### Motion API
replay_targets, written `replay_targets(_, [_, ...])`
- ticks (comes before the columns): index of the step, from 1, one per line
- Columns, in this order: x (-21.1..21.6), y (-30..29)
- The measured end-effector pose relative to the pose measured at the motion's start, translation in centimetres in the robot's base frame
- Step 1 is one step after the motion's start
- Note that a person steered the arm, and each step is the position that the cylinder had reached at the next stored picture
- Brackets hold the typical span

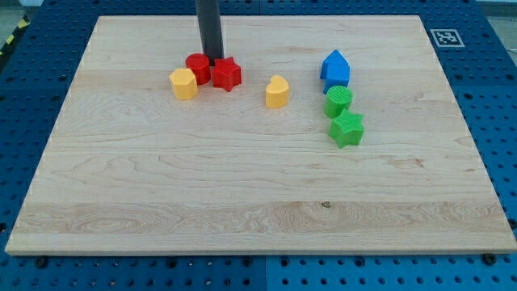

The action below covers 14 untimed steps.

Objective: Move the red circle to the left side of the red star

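The red circle [197,67] sits on the wooden board [258,194] toward the view's upper left. It touches the left side of the red star [227,73]. My tip [214,58] stands just above the seam between the two, at their upper edges. The rod rises straight up out of the view's top. A yellow hexagon block [184,83] touches the red circle at its lower left.
A yellow heart block [277,92] lies right of the red star. A blue triangle block [335,69], a blue cube, a green circle [338,101] and a green star [346,128] stand in a column at the view's right.
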<state>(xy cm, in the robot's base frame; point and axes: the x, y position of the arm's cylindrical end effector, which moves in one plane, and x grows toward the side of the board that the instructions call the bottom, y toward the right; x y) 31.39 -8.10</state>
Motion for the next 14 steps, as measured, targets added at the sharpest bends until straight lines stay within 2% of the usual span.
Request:
replay_targets(3, [5.3, 4.6])
replay_targets(4, [4.5, 4.8])
replay_targets(5, [1.6, 4.8])
replay_targets(7, [0.1, 4.8])
replay_targets(8, [-1.5, 2.2])
replay_targets(10, [-1.1, -7.9])
replay_targets(12, [-1.0, -7.9])
replay_targets(14, [-0.5, -3.5])
